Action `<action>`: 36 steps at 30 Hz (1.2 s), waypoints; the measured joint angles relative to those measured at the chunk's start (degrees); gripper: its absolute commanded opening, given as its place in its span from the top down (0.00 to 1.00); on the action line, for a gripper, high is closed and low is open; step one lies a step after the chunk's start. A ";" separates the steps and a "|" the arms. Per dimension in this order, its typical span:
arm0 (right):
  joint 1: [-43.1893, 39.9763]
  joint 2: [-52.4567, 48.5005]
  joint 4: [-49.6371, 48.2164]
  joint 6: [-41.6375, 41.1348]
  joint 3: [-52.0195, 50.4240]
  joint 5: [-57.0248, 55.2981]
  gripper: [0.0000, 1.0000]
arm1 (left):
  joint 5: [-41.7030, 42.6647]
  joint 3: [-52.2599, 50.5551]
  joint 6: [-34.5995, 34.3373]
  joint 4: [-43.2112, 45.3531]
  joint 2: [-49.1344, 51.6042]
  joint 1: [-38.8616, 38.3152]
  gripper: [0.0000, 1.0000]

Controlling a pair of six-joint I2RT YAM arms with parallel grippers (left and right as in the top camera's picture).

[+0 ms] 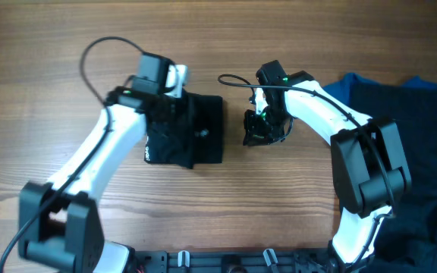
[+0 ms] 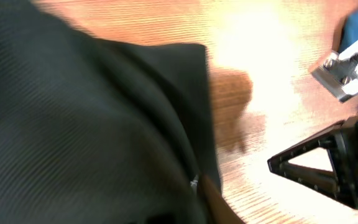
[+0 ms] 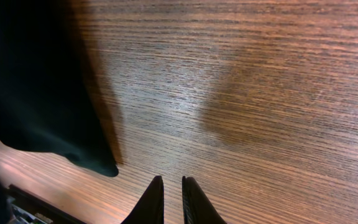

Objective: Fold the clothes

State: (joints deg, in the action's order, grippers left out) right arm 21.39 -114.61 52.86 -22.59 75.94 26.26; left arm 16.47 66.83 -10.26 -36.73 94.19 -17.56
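The black shirt (image 1: 203, 133) lies folded into a small rectangle on the wooden table (image 1: 51, 91), left of centre. My left gripper (image 1: 165, 114) sits over its left part. In the left wrist view the black fabric (image 2: 73, 124) fills most of the frame, hides the fingers, and its edge runs down into the jaws. My right gripper (image 1: 262, 129) hovers just right of the shirt, apart from it. Its fingers (image 3: 173, 190) are nearly together and empty above bare wood, with the shirt's edge (image 3: 30, 81) at the left.
A pile of dark clothes (image 1: 416, 136) with a blue garment (image 1: 355, 83) covers the table's right side. The right gripper's finger (image 2: 303, 165) shows in the left wrist view. A black cable (image 1: 97, 45) loops at the back left.
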 measured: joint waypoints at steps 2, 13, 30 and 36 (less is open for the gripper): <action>0.00 0.00 0.00 -0.02 0.00 -0.02 0.89 | -0.15 0.00 -0.37 2.05 2.16 -2.27 0.53; -3.26 1.03 -4.96 7.93 -0.07 2.80 0.43 | -3.87 11.02 -0.96 -12.96 -0.74 5.99 0.62; 5.44 3.61 -12.61 7.17 0.52 6.64 0.96 | -5.03 10.16 2.67 -17.75 16.65 9.70 0.74; -1.99 9.01 -9.79 6.16 2.60 3.21 0.72 | -5.11 10.16 2.71 -16.79 17.00 9.70 0.71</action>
State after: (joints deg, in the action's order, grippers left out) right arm 19.40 -105.60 43.07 -16.43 78.54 29.47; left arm 11.35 76.99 -7.55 -53.52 111.20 -7.86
